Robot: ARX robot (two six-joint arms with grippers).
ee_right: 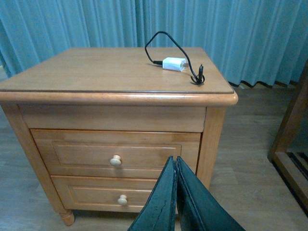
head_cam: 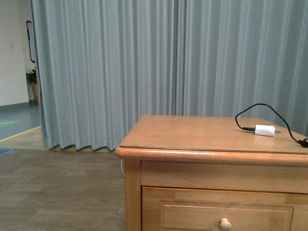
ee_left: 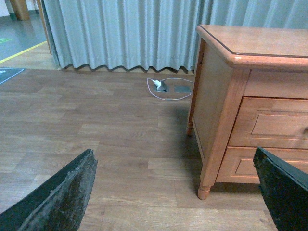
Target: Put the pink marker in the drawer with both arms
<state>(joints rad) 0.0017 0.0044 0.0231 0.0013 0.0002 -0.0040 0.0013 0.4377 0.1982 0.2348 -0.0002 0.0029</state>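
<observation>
Cabinet (head_cam: 211,144) fills lower right of the front view; honey-coloured wood, top surface bare but for a white charger plug (head_cam: 264,130) with a black cable (head_cam: 269,109) looping above it, toward the right edge of the frame.

Drawer (ee_right: 115,154), the top one of two, shut flush in the right wrist view, centre of frame; small pale round knob (ee_right: 115,160) on its recessed panel. Lower drawer (ee_right: 108,193) beneath it, also shut, same knob. In the front view only the upper part of the top drawer front shows at the bottom edge.

Pink marker: not seen in any of the three views; cannot say where it lies.

Right gripper (ee_right: 175,192) at lower centre of the right wrist view, in front of the cabinet: jaws pressed together, black blades touching, nothing between them.

Left gripper (ee_left: 175,197): jaws spread wide, one black finger at lower left of the left wrist view, the other at lower right, wood floor (ee_left: 106,130) between them, nothing held. Cabinet corner and leg sit at right of that frame; a white cord (ee_left: 166,89) lies on the floor by the grey curtain (ee_left: 125,33) at upper centre.

Neither arm shows in the front view.
</observation>
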